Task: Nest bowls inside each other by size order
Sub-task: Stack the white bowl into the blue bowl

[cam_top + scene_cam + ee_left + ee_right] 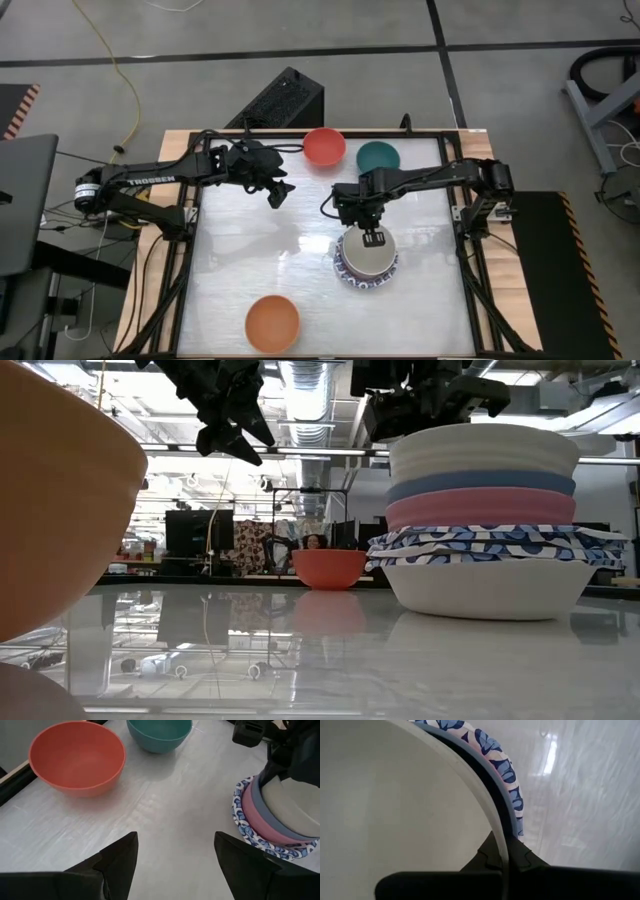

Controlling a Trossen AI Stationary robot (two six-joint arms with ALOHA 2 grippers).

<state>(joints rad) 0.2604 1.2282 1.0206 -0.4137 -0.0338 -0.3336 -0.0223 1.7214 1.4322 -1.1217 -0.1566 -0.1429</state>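
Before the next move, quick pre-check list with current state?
1. Right gripper shut on the cream bowl rim: ok, rim sits between its fingers in the right wrist view.
2. Cream bowl seated in the stack over blue bowl, pink bowl and patterned bowls: ok.
3. Left gripper open, holding nothing: ok.
4. Red bowl, teal bowl, orange bowl nested: not ok, standing loose.
5. Stack level: ok in low view.

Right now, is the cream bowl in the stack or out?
In. The cream bowl sits atop the blue bowl; right gripper pinches its rim.
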